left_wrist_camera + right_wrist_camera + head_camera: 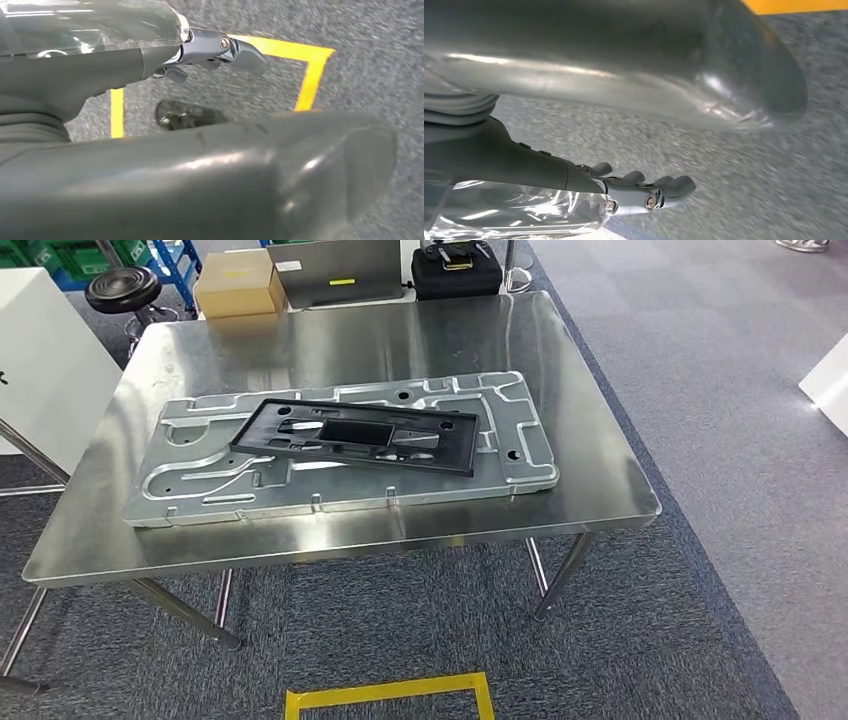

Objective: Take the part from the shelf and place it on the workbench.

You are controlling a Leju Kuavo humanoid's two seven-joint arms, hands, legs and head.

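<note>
**Part is on the worktop, hands are hanging free**

The black part (355,436) is lying flat on the big silver plate (200,480), and the plate is sitting on the shiny steel worktop (600,480). So the part looks like it is already where the task wants it.

The left hand (215,50) is hanging down by the robot's side, over the grey carpet (360,30) and the yellow tape line (310,75). Its fingers are stretched out and are holding nothing. The right hand (644,192) is hanging the same way on the other side, fingers out and loosely apart, with nothing in them. The part is far up and ahead of both hands, well apart from them.

My guess is the putting-down step is done or almost done. To do it well now, the robot should be keeping both arms low and away from the worktop edge, so nothing bumps the plate. The part is sitting a bit crooked across the plate, but no edge is hanging off, so it looks safe from sliding.
</note>
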